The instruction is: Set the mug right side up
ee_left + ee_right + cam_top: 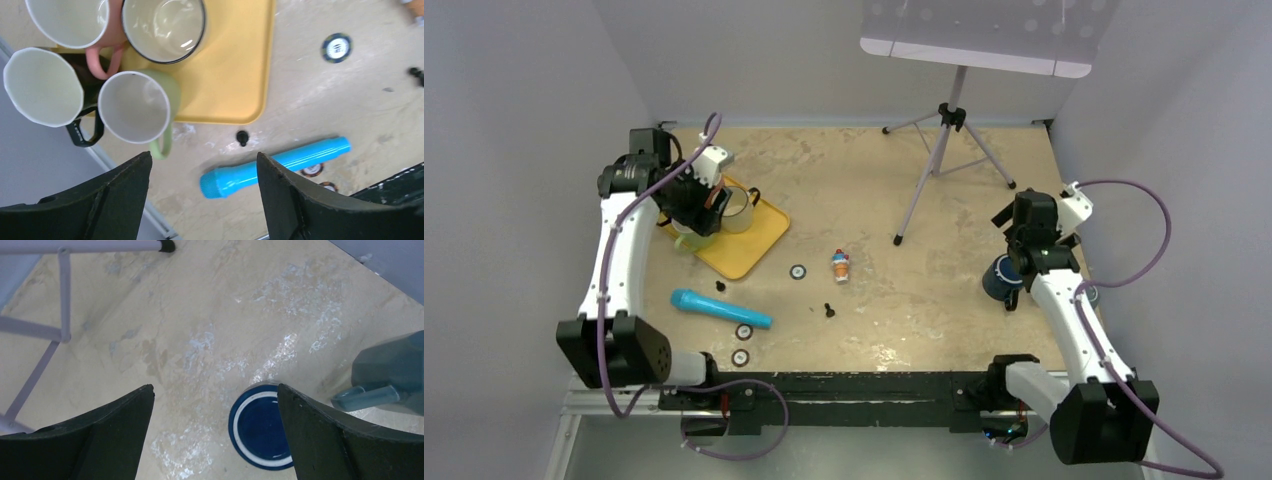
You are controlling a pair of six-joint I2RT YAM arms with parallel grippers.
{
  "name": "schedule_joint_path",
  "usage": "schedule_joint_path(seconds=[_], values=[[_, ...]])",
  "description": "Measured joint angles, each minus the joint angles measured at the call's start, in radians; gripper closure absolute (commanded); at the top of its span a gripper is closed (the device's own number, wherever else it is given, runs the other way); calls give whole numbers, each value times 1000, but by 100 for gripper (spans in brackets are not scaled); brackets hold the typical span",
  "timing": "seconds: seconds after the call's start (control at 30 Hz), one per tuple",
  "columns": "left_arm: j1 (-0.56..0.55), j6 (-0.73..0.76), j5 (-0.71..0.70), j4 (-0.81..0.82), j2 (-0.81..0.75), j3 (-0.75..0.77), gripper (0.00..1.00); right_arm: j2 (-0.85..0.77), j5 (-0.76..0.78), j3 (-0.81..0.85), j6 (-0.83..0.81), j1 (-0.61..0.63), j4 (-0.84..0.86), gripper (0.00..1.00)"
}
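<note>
Directly below the right gripper [215, 388] — spread wide — sits a round, glossy dark-blue mug [260, 432], pale-ringed on top.

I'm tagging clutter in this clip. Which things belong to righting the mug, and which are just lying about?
Job: upside-down dark blue ceramic mug; open right gripper above it.
Lying about: yellow plastic tray; cream enamel mug; pale green mug; blue plastic torch; teal faceted mug; grey tripod stand; small toy figure.

Overhead plus two wrist cams
Top covers the whole tabletop [874, 180]; wrists look down close, the left seeing the left-edge tray [235, 75] and the right the right-edge blue mug [260, 432].
</note>
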Motion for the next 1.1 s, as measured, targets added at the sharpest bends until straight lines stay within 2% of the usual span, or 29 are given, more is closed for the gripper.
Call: schedule_joint_path(seconds=[0.17, 0.37, 0.53, 0.63, 0.73, 0.83, 0.93, 1.0, 1.1], values=[[-7, -34, 118, 13, -143, -95, 18, 137, -32, -8, 23, -119, 40, 8], [-10, -49, 187, 39, -191, -127, 18, 303, -119, -11, 5, -110, 83, 12], [-10, -48, 209, 50, -250, -143, 18, 348, -232, -9, -6, 78, 95, 14], [-10, -47, 219, 50, -280, -143, 18, 369, -315, 14, -16, 211, 84, 13], [-10, -43, 225, 50, -286, -144, 18, 386, -320, 89, -28, 313, 19, 9], [-10, -42, 231, 50, -282, -145, 18, 358, -289, 161, -30, 355, -56, 3], [-10, -42, 239, 50, -280, -145, 18, 244, -247, 171, 32, 355, -137, 1], [-10, -42, 245, 49, -280, -145, 18, 151, -224, 157, 103, 341, -191, 4], [-10, -42, 257, 48, -281, -145, 18, -18, -264, 103, 236, 248, -264, 11]])
